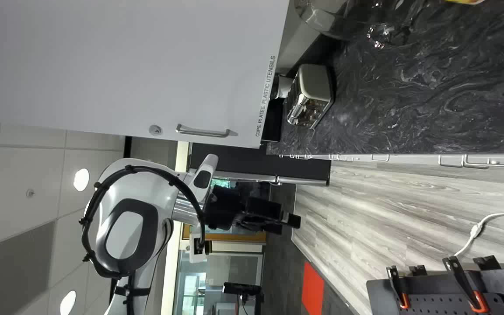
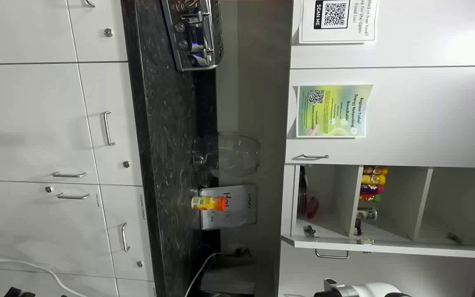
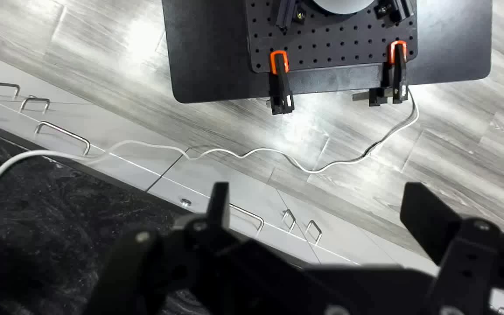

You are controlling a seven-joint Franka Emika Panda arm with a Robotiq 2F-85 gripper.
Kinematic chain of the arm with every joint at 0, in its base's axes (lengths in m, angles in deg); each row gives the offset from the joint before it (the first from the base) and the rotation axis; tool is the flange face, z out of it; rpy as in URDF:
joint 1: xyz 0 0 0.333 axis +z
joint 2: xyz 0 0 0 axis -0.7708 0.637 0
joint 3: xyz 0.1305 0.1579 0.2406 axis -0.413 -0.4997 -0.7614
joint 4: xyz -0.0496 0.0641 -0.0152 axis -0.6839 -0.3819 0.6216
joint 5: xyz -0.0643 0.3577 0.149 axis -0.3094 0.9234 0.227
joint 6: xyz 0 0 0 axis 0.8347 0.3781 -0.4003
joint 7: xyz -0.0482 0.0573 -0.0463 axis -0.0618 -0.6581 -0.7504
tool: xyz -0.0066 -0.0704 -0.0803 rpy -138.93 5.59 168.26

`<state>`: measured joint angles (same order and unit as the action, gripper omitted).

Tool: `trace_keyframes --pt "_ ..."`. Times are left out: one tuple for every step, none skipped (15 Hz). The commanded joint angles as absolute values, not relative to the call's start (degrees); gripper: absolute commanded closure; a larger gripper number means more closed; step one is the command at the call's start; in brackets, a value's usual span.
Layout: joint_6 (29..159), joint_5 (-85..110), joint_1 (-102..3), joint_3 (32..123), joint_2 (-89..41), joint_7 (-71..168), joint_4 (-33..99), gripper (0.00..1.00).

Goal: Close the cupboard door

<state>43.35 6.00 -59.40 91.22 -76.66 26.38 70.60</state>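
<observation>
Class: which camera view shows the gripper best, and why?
The wrist view: the gripper is close up, both fingers plainly apart. In an exterior view the arm is large, but the gripper blends into a dark background. In an exterior view the arm is cut off by the frame, no fingers showing.

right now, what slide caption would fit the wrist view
Fingers spread wide apart, with dark counter, white cord and floor in view.

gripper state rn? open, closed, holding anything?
Robotiq gripper: open wide, holding nothing in the wrist view.
</observation>
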Motion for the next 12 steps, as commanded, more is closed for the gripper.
trace_keyframes --pt "43.3 6.1 -59.6 91.1 -76.6 26.3 70.5 0.0" --pt "43.3 6.1 -59.6 91.1 -76.6 26.3 70.5 0.0" --pt "43.3 6.1 -59.6 91.1 -76.6 26.3 70.5 0.0" --pt "43.3 6.1 -59.6 91.1 -76.6 26.3 70.5 0.0" --pt "43.3 6.1 -59.6 91.1 -76.6 26.3 70.5 0.0" --pt "44.3 6.4 -59.5 91.1 -77.0 26.3 70.6 0.0" --pt "45.4 6.8 -59.5 91.1 -77.6 26.6 70.5 0.0" --pt "46.7 7.0 -59.5 91.0 -78.3 26.8 70.5 0.0" --pt "48.0 7.3 -59.6 91.0 -79.2 26.7 70.4 0.0" --pt "49.6 7.4 -59.7 91.0 -80.4 26.9 70.5 0.0" --pt "51.2 7.5 -59.8 91.0 -81.4 26.9 70.5 0.0" --pt "52.9 7.7 -59.8 91.0 -82.6 27.0 70.7 0.0"
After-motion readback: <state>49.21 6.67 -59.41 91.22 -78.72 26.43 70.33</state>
